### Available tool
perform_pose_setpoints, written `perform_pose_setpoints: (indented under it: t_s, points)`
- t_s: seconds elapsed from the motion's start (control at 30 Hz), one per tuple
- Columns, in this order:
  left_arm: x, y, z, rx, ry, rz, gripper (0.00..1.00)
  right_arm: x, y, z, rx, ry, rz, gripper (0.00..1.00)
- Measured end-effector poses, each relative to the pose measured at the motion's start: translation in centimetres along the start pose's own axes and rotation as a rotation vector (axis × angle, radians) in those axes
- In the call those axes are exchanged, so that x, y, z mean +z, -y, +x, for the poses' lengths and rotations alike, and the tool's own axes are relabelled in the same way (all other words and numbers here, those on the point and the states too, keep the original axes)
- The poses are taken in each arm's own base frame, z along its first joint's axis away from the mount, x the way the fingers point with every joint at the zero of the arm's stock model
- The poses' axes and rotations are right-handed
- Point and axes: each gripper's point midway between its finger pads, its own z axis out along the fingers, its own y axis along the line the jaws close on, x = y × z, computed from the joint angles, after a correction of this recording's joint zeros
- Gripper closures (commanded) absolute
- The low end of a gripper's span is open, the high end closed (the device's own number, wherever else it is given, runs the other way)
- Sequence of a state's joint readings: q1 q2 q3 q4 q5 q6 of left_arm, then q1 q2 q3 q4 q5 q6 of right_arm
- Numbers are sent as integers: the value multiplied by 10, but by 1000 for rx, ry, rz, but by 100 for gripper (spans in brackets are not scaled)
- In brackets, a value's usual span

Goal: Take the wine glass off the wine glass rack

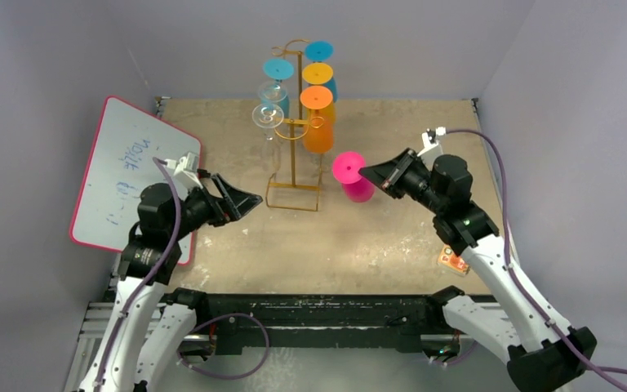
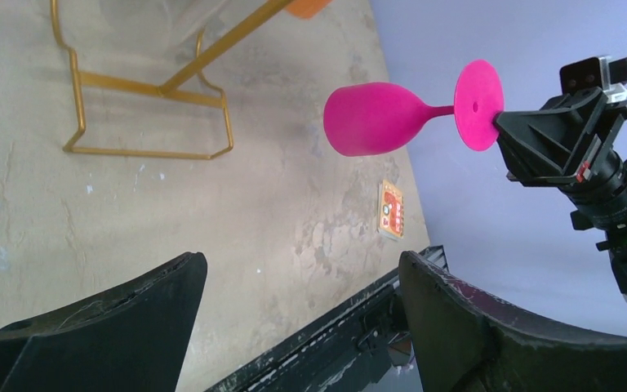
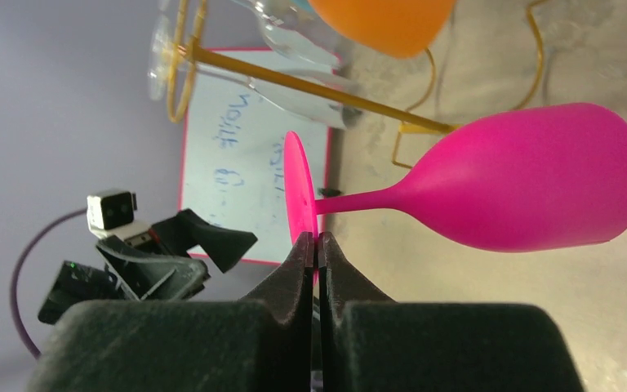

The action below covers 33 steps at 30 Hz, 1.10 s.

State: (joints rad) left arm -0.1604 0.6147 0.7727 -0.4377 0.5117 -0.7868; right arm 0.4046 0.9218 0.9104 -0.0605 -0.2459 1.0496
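Fingers (image 3: 298, 273) of the right gripper (image 3: 317, 243) are pressed tight together, pinching the edge of the round foot of the pink glass (image 3: 531, 184). The glass is off the rack (image 1: 294, 122) and hangs upside down, foot up and bowl down, low over the table (image 1: 335, 253). Its rim does not touch the top. It is just right of the rack's wire base. The gold rack stands at the back middle of the table and carries blue, orange and clear hung glasses (image 1: 319, 131). The left gripper (image 1: 249, 198) hovers just left of the rack's base, its jaws spread wide with nothing between them. A whiteboard (image 1: 122, 175) leans at the far left. A small orange card (image 1: 454, 261) lies by the right arm.
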Motion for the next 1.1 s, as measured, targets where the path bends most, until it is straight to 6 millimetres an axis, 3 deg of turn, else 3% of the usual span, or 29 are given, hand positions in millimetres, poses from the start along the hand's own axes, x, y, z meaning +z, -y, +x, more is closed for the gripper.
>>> perform_pose_setpoints:
  t_s: [0.2,0.47,0.57,0.7,0.9,1.1]
  points:
    - [13,-12,31,-36,-108,-12,19,-15,37,29,-36,-45,31,100]
    - [42,14,87,40,-248,1,21,-25,64,56,-66,-89,6,100]
    - [48,30,93,58,-218,28,20,-25,64,62,-81,-106,-28,100]
    - [57,48,86,14,-131,101,21,-27,61,71,-101,-137,-94,100]
    - [81,50,103,-53,-133,129,27,-30,58,88,-106,-205,-181,100]
    - [91,57,116,-92,-142,169,28,-31,49,95,-107,-257,-240,100]
